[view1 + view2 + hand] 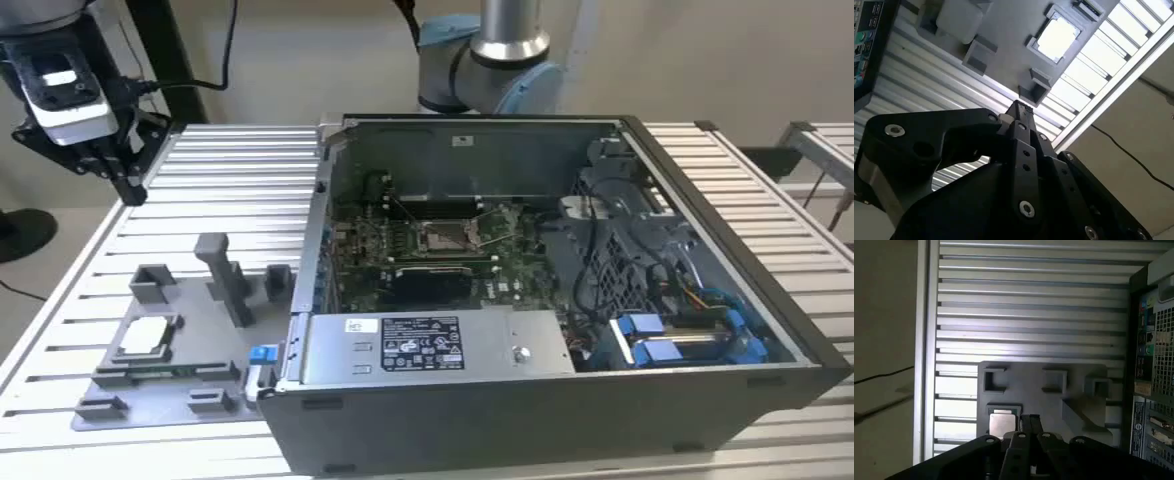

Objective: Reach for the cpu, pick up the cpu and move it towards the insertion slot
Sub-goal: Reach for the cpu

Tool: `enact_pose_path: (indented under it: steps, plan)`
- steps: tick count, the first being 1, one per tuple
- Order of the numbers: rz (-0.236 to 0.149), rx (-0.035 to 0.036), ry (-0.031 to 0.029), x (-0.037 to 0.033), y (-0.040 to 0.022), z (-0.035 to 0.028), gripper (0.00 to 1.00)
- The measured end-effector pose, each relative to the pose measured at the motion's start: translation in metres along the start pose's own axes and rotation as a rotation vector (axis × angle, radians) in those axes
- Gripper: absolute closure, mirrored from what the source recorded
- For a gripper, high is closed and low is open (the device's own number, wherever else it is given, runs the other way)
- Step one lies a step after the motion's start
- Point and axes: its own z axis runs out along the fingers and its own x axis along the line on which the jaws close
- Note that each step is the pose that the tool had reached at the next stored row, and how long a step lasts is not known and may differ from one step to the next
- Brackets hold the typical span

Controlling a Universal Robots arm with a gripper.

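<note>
Seen in the exterior view, the black claw [130, 185] hangs over the far corner of the slatted worktop [227, 180] on the exterior view's left, its fingers pressed together and carrying nothing. The cpu [147, 337] lies flat, pale face up, in a pocket of the grey fixture [200, 375], which sits on the worktop nearer the camera, just beside the open computer case [534, 420]. Chip and claw are well apart. Inside the case the insertion slot [445, 236], a silver-framed square with a dark centre, sits on the green circuit board [360, 255]. In the second wrist view, the claw [1018, 107] tapers to a closed tip above the fixture [1004, 30], and the cpu [1056, 39] shines bright in its pocket beyond that tip, clear of it. In the first wrist view, the closed tips of the claw [1030, 421] show just beside the cpu [1002, 422] in the picture, with the fixture [1024, 380], the slats of the worktop [1029, 305] and the rear panel of the case [1154, 365] around them.
</note>
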Motion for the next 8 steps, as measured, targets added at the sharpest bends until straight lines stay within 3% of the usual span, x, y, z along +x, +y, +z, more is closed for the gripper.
enact_pose_path:
  steps: [8]
  plan:
    - [0.0,0.0,0.0,0.0,0.0,0.0,1.0]
